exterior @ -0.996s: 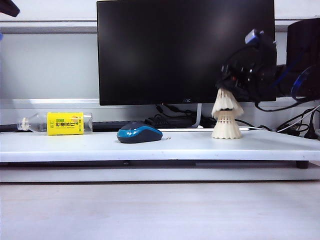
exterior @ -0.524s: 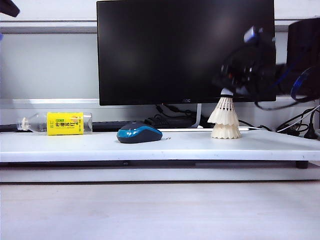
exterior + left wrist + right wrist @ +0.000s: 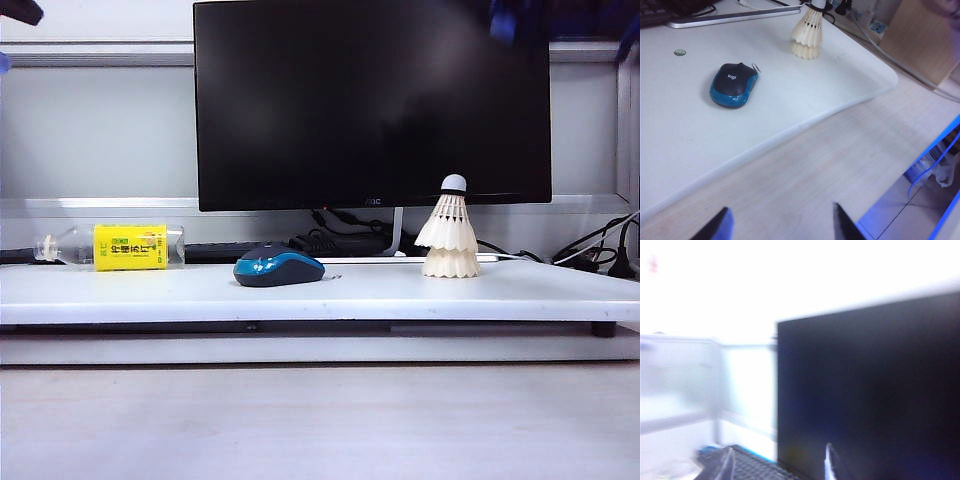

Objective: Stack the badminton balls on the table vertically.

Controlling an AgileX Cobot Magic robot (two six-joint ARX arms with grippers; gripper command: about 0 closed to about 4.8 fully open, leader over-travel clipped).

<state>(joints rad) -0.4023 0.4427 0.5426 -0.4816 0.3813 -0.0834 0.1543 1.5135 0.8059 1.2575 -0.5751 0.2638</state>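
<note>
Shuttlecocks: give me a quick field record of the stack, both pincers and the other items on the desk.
stack: two badminton balls nested upright, cork tips up, on the table
stack contact: nothing touching it
left pincer: open, empty, over the lower wood surface, away from the stack
right pincer: open, empty, raised, facing the monitor
mouse: left of the stack
bottle: lying far left

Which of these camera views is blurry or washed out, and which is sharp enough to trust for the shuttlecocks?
Right wrist view: smeared, blown-out white above the monitor. Exterior view: sharp on the stacked badminton balls. Left wrist view: clear on the balls and the mouse.
</note>
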